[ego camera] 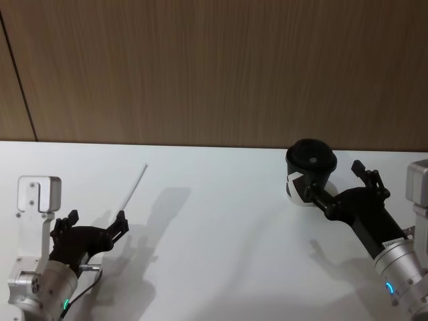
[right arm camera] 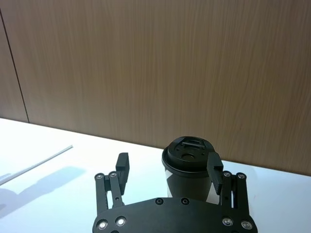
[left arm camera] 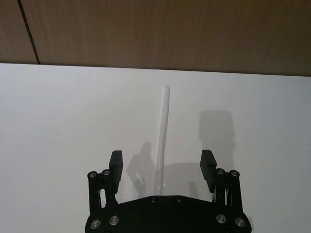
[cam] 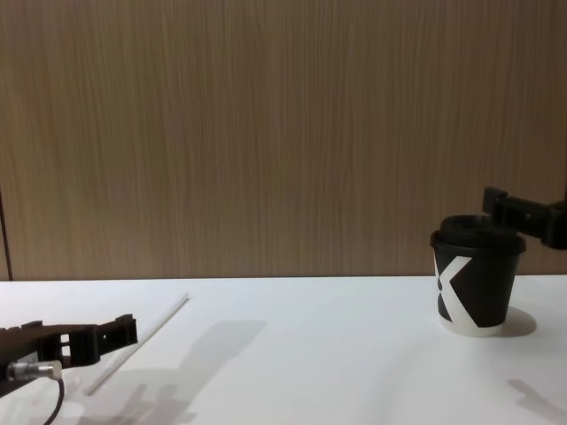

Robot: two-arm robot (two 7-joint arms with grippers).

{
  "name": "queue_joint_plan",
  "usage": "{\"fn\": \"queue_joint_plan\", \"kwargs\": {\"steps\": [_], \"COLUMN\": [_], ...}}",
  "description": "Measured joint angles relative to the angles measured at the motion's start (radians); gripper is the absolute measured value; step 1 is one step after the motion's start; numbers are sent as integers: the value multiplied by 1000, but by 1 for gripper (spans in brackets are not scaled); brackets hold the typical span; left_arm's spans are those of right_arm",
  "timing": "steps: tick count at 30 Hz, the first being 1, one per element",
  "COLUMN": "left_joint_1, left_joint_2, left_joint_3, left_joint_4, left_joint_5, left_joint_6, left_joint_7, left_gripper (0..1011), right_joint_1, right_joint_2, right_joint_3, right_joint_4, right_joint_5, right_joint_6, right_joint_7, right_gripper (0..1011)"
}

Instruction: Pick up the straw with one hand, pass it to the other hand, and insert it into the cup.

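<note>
While hanging low over the table [ego camera: 214, 221], far left of the cup [ego camera: 309, 162], holding the left gripper [ego camera: 97, 217] spread wide, with fingers [left arm camera: 116, 162] either side of the straw [ego camera: 132, 188] at its near end, pinching nothing and not touching it. Lying flat and loose on the table, well left of the cup, slanting away toward the wall [ego camera: 214, 67] behind the cup. Standing upright with lid on, showing a white X to the chest camera. Reaching in from the cup's right with the right gripper [ego camera: 334, 178], likewise spread wide, with fingertips [right arm camera: 122, 162] riding at lid height. Straddling the cup loosely in the right wrist view, with one finger overlapping the lid's rim and the other well clear of the cup's opposite side. Touching the lid or not: cannot tell. Gripping nothing.
</note>
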Motion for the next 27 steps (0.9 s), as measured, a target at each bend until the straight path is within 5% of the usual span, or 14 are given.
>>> {"fn": "queue_joint_plan", "kwargs": {"steps": [15,27], "left_joint_1": [-60,-85], "left_joint_2": [20,2], "left_joint_3": [23,26], "left_joint_4": [36,78], "left_joint_5": [25,32], "left_joint_6": [97,120], "left_joint_7": [-24,-29], "left_gripper": [1001,1001], "right_joint_1": [0,0], "right_joint_2": [0,0], "right_joint_3": [0,0], "right_joint_4": [0,0], "right_joint_5": [0,0], "right_joint_6": [0,0], "right_joint_7": [0,0], "right_gripper": [1001,1001]}}
